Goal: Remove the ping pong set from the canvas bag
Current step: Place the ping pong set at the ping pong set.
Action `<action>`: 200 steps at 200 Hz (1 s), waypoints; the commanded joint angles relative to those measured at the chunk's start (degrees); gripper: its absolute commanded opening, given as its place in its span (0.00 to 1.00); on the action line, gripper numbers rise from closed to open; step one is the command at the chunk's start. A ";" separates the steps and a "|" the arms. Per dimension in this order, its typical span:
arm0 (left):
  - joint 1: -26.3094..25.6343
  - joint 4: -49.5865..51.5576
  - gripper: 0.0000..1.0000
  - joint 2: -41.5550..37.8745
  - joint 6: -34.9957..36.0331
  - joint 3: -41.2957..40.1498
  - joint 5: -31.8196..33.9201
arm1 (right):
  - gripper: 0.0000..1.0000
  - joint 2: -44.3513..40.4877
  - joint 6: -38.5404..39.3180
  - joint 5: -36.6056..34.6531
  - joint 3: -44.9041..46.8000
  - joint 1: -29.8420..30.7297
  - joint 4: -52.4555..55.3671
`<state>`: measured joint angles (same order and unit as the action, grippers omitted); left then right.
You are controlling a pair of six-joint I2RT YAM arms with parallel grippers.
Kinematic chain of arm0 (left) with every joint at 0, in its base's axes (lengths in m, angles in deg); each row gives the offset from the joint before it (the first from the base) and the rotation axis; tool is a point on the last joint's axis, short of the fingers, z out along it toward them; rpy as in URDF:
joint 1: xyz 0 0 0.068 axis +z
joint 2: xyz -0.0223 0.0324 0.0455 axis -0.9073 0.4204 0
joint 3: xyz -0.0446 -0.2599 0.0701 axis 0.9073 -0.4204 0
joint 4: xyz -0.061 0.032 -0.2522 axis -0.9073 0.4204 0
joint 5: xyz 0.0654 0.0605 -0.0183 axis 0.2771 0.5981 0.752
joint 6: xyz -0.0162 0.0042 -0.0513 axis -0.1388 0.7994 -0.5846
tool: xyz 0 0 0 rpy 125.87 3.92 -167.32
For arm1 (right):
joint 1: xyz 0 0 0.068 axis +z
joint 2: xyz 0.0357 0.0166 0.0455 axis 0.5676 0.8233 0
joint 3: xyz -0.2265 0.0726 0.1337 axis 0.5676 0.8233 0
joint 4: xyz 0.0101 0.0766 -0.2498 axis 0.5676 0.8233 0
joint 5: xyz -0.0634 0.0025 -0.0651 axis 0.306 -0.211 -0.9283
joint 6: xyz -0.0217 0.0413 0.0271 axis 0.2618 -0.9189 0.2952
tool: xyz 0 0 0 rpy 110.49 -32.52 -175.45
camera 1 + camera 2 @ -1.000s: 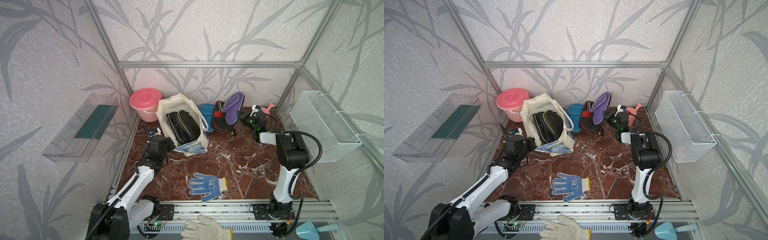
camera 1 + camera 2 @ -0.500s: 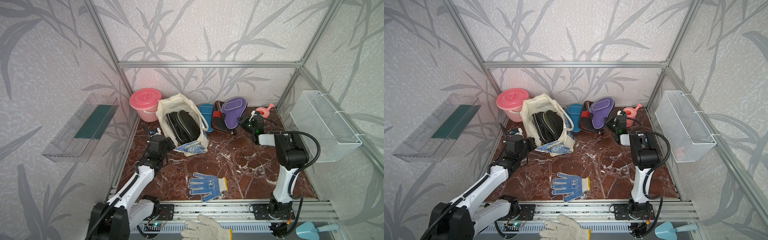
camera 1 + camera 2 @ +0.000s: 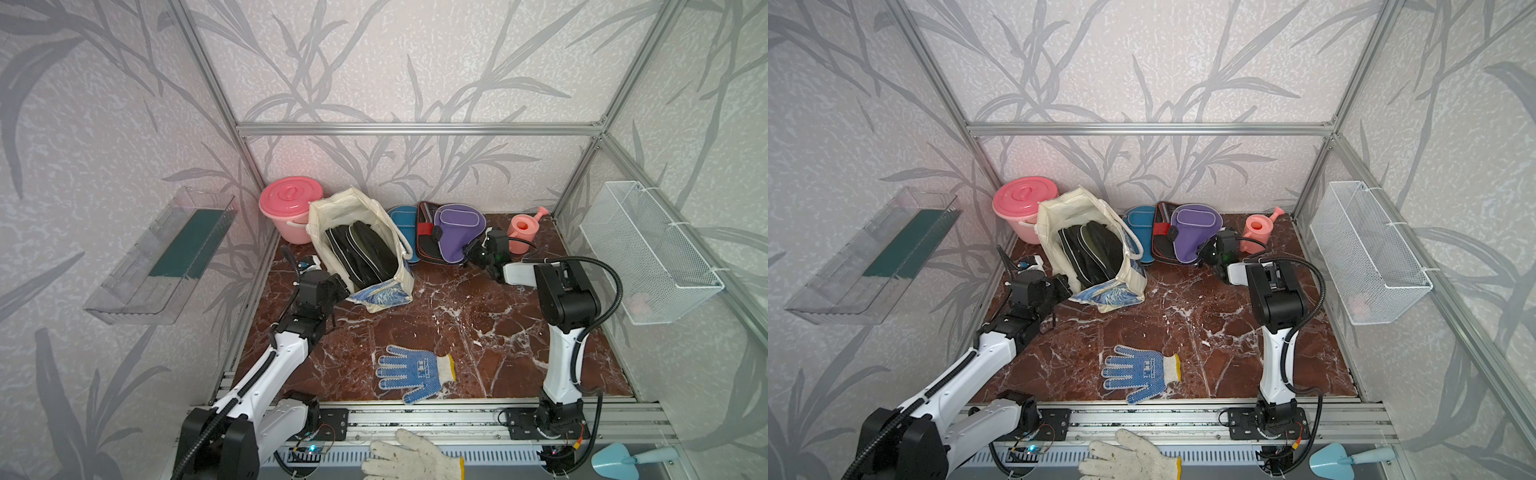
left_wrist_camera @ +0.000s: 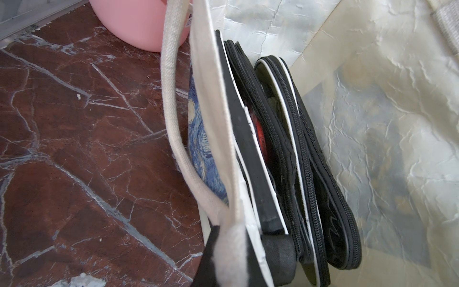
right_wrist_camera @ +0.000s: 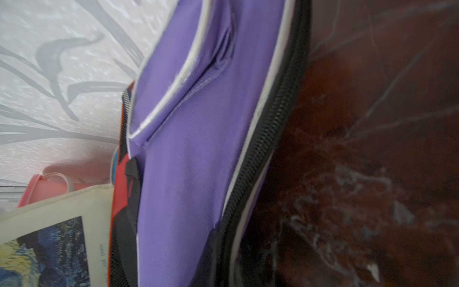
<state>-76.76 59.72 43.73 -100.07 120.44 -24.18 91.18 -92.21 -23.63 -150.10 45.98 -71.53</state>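
The canvas bag (image 3: 332, 212) slumps open-mouthed on the bench (image 3: 457, 328) beside a pink bucket (image 3: 291, 208); the left jaws are clamped on its rim; dark zip cases (image 3: 361, 253) stand inside; a blue case (image 3: 401, 220), black-red case (image 3: 424, 249) and purple case (image 3: 459, 232) lie outside near the back wall; the right jaws sit at the purple case's narrow end, and they are slightly open.

A pink lidded bucket (image 3: 291, 199) and a pink watering can (image 3: 524, 230) stand in opposite back corners of the marble bench (image 3: 478, 332). A blue-dotted work glove (image 3: 411, 372) lies flat near its front edge, well to the left of a wall-hung wire basket (image 3: 648, 253).
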 commanded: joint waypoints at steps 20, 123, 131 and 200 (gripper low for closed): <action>-0.16 0.24 0.00 -2.17 1.17 0.93 1.58 | 0.41 1.73 2.75 3.95 -1.80 3.02 6.40; -0.16 0.53 0.00 -2.27 0.96 0.82 2.05 | 0.85 -7.94 8.82 0.78 2.03 3.36 11.90; -0.16 0.55 0.00 -2.19 0.99 0.81 2.15 | 0.86 -9.44 9.71 0.32 2.24 3.66 12.78; -0.16 0.14 0.00 -1.82 0.85 0.62 1.94 | 0.99 -22.80 21.24 -4.40 -3.98 9.81 24.37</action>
<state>-76.76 60.47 42.64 -100.09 120.44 -23.48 73.98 -77.39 -25.64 -149.53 53.04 -52.91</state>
